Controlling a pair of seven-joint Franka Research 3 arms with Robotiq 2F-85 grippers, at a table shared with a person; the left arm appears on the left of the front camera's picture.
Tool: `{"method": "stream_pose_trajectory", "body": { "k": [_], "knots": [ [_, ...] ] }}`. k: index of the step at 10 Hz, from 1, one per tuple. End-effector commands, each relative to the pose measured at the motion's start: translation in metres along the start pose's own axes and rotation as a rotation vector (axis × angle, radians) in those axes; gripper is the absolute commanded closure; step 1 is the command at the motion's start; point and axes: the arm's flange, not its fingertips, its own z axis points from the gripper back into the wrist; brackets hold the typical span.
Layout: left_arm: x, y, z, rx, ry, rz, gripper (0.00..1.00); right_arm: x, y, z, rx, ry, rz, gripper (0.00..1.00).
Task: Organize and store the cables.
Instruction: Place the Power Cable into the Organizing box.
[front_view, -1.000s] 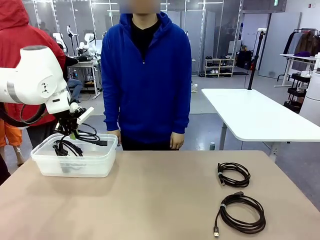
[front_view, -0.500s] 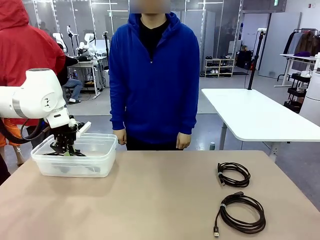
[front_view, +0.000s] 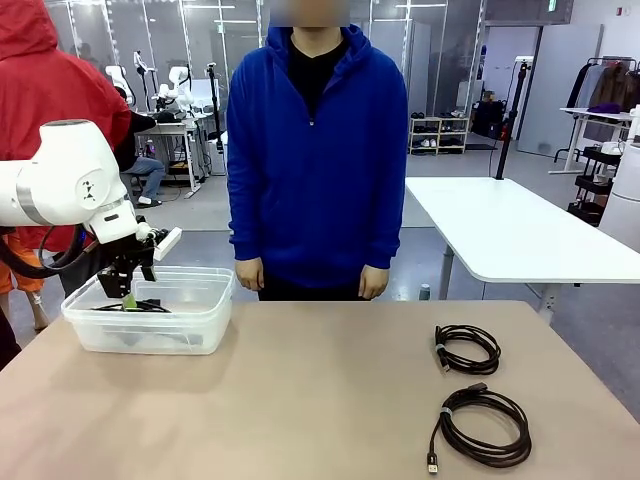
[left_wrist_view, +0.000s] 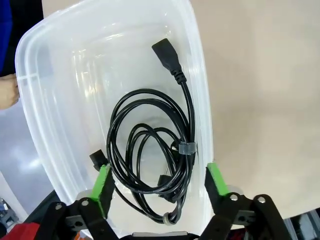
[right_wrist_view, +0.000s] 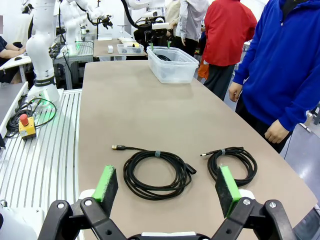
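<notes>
Left wrist view: the left gripper (left_wrist_view: 159, 171) points down into the clear plastic bin (left_wrist_view: 50, 100), jaws wide and empty, above a coiled black power cable (left_wrist_view: 189, 148).

Left fingers (front_view: 130, 297) over clear tub (front_view: 90, 338) — two coiled cables (front_view: 443, 352) (front_view: 521, 430) apart.

Front cam sits at the robot's edge of the table (front_view: 300, 420), looking across at the person (front_view: 318, 170) opposite. Left wrist cam hangs close over the clear bin (left_wrist_view: 60, 100), staring straight in. Right wrist cam looks lengthwise down the table from farther back, sharing the loose cables (right_wrist_view: 157, 154) and bin with front.
</notes>
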Motion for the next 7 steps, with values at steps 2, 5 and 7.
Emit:
{"method": "stream_pose_trajectory", "body": {
  "k": [2, 5, 7],
  "knots": [
    [-0.005, -0.012, -0.004, 0.013, -0.01, 0.055, 0.0, 0.0, 0.0, 0.002, -0.001, -0.012, 0.011, 0.0],
    [-0.006, -0.004, -0.004, -0.003, -0.007, 0.042, 0.0, 0.0, 0.0, 0.002, -0.001, -0.012, 0.011, 0.0],
    [-0.006, -0.004, -0.004, -0.003, -0.007, 0.042, 0.0, 0.0, 0.0, 0.002, -0.001, -0.012, 0.011, 0.0]
  ]
}}
